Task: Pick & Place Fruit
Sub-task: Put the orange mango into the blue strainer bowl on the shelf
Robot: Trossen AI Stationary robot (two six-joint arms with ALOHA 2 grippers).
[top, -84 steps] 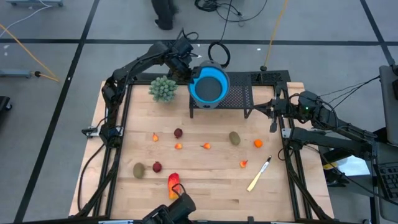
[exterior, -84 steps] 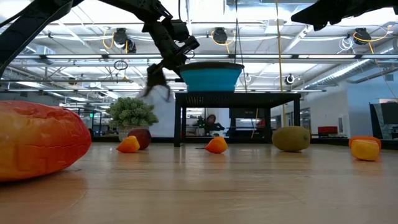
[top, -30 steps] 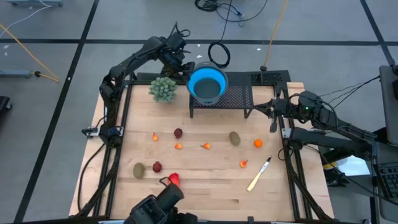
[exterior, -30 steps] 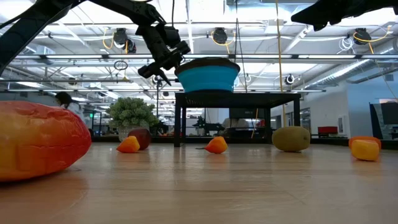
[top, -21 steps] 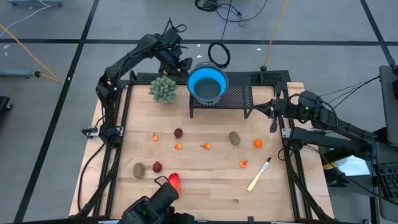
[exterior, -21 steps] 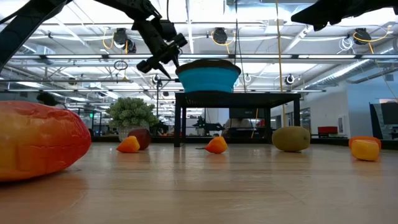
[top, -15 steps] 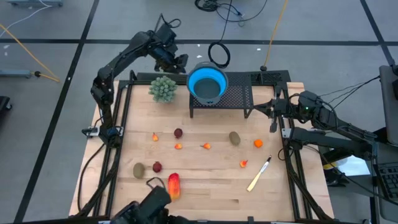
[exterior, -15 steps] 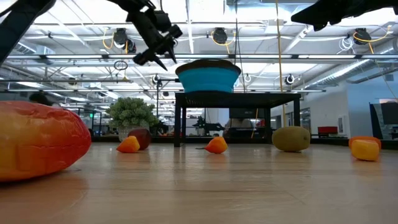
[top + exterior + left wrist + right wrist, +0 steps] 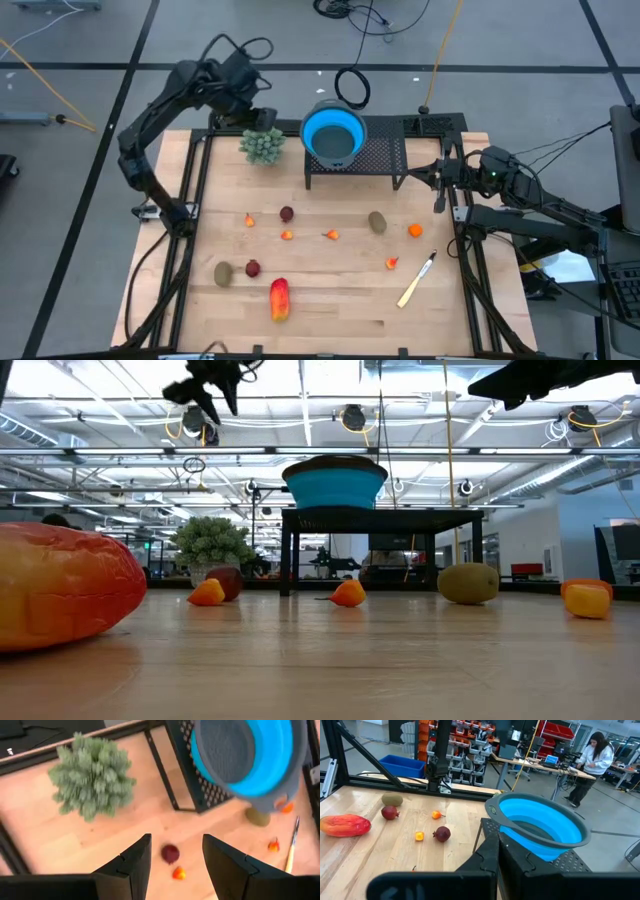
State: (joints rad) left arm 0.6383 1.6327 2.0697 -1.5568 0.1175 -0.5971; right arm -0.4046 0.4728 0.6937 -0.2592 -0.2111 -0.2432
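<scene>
Task looks barely begun: every fruit I can see lies loose on the worktop (image 9: 340, 300), and the blue bowl (image 9: 333, 134) on the black mesh stand (image 9: 375, 155) at the far side shows a bare grey bottom, no fruit in it as far as can be seen. On the wood: red-yellow oblong fruit (image 9: 279, 299) at the near edge, brown-olive oval (image 9: 223, 271) and dark red ball (image 9: 252, 267) just left of it, a second dark red ball (image 9: 287, 214) mid-left, another olive oval (image 9: 377, 221) centre-right, an orange ball (image 9: 415, 230) further right, small orange bits (image 9: 331, 235) scattered between. Pale knife (image 9: 415, 279) lies near right, green bushy plant (image 9: 262, 144) far left; neither is fruit.

Left gripper (image 9: 172, 855) hangs high above the far-left corner, over the plant, well apart from all fruit; jaws partly open, nothing between them, touching nothing. Right gripper (image 9: 496, 847) waits at the right edge beside the stand, jaws closed tight and empty. All picking left to do, I'd judge
</scene>
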